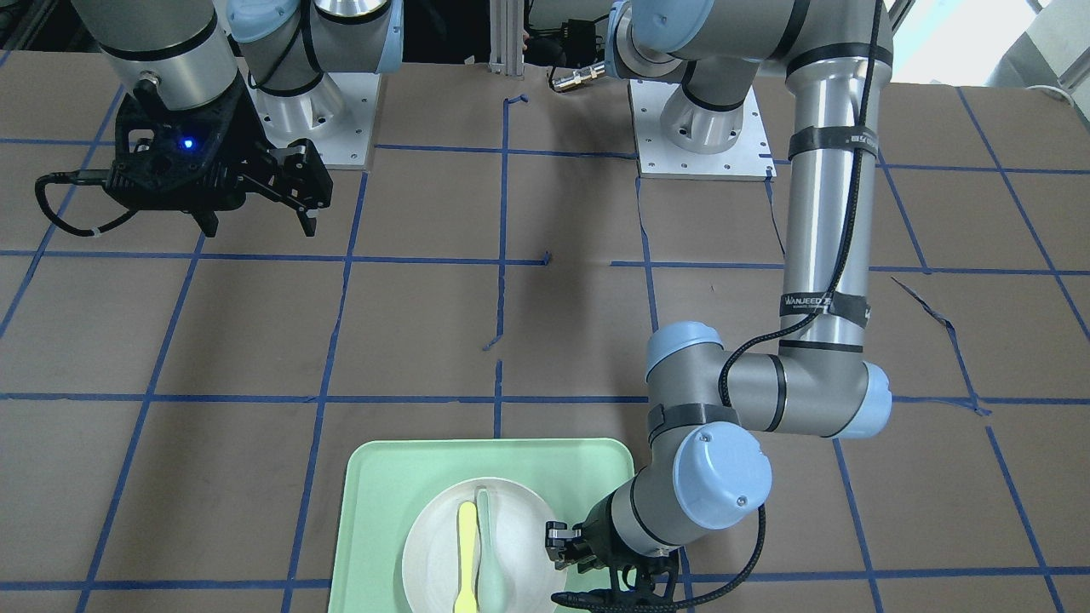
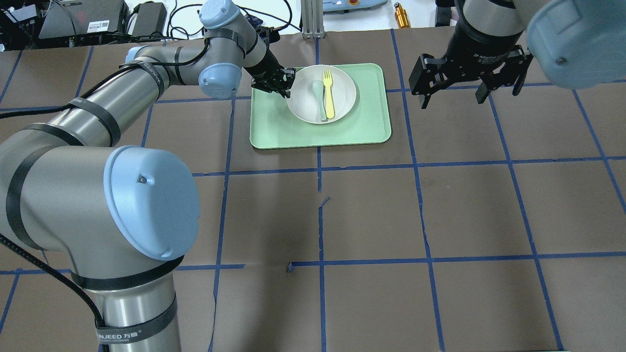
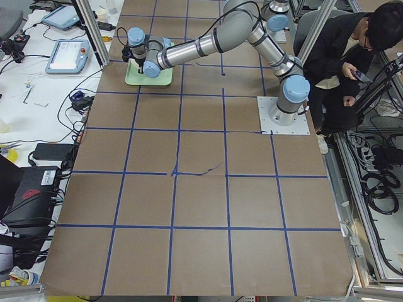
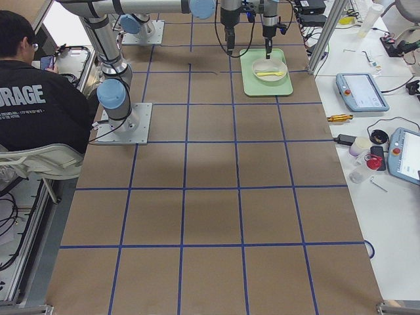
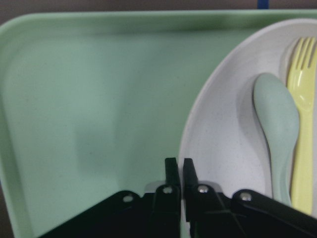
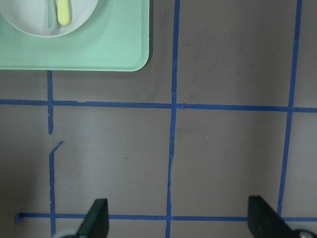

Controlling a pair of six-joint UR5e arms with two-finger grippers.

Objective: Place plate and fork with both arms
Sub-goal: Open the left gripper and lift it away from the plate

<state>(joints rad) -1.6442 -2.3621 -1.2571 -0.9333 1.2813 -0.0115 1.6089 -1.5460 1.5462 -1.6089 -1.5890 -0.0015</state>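
The brown bench (image 2: 371,215) fills most of the room's floor space. It is marked into squares by blue tape (image 2: 415,166), which is broken and lifted in a few spots near the middle. White side tables (image 4: 367,131) with cables and a teach pendant (image 4: 357,92) stand along the far side. A seated person (image 4: 39,105) in black sits beside the robot's bases, looking at a phone.

The left arm (image 2: 112,107) stretches across the bench to a mint-green tray (image 2: 362,127) at the far edge. The right arm (image 2: 489,29) hangs above bare bench beside the tray.

The plate (image 2: 303,110) rests on the tray, and inside it the fork (image 2: 328,95) lies just beside a pale green spoon (image 2: 320,98), the two parallel.

The left hand (image 5: 179,168) is narrowed to a slit, its fingers letting go of the plate's rim on the side nearest that arm. The right hand (image 2: 452,98) is spread wide, holding nothing, well apart from the tray.
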